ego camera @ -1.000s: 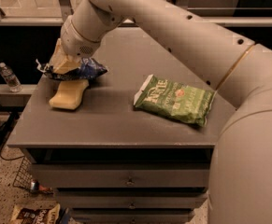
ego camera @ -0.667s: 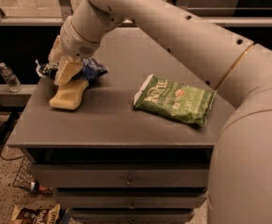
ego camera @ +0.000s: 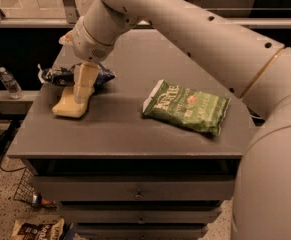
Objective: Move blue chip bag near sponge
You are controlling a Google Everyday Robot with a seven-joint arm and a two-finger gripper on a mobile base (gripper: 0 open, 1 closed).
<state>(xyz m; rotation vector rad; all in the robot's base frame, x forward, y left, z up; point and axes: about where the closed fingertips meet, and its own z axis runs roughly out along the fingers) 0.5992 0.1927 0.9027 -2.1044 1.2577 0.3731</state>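
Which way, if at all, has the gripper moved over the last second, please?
Yes: the gripper has edged slightly upward, overlapping the sponge, which stayed put.

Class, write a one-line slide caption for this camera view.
Tool low over the blue chip bag lying beside the sponge; green chip bag sits apart.

Cream tool (ego camera: 83, 90) at navy bag (ego camera: 55, 76)

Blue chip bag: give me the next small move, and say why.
Probably lift the claw up and away: the blue chip bag lies on the tabletop right behind the sponge, with the claw low over both, so the placement looks done.
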